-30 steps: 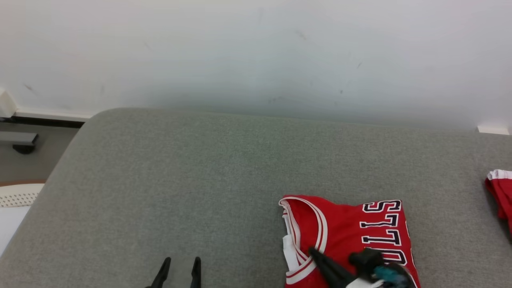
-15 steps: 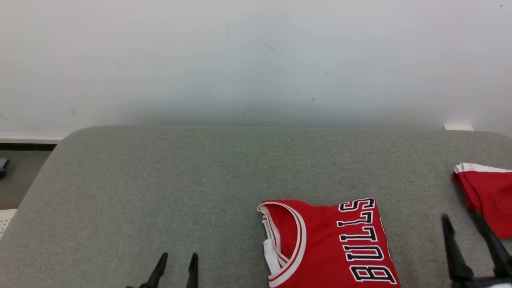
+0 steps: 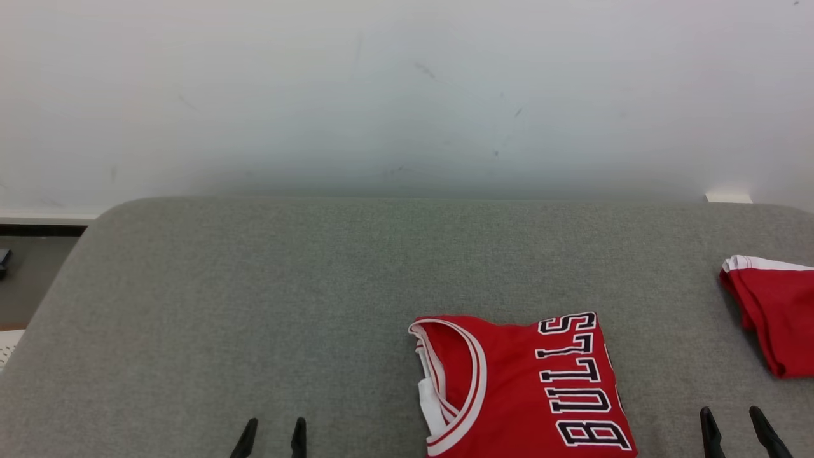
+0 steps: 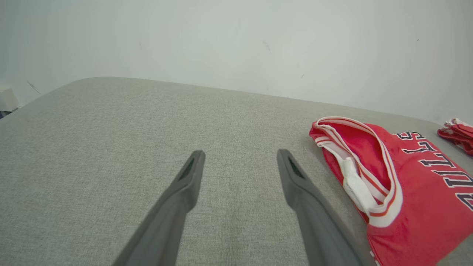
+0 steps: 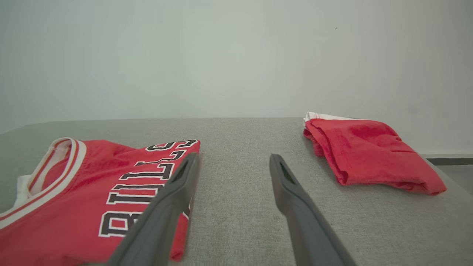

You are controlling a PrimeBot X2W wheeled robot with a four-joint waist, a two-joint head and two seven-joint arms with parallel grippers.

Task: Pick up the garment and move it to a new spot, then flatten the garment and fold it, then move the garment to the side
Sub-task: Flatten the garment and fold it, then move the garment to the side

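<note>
**Change from a second ago.** The right fingers (image 3: 710,436) then lay shut on the lower part of the jersey (image 3: 528,388). They now stand clear of it, with only the tips showing at the lower right edge of the head view. Half a second ago those tips reached higher, close to the second red garment (image 3: 776,318). The jersey rests folded where it was half a second ago.

**Left to right.** The left fingers (image 3: 245,437) are spread wide and hold nothing. The left wrist view shows them (image 4: 179,199) over bare grey table (image 3: 254,286), apart from the jersey's collar. The jersey lies flat on the table right of centre, near the front edge, with its white-trimmed neckline to the left and black-and-white lettering to the right. The right fingers (image 5: 297,214) are spread wide and empty, pointing along the strip of table between the jersey and the second red garment. That garment lies folded at the far right, well apart from the jersey.
</note>
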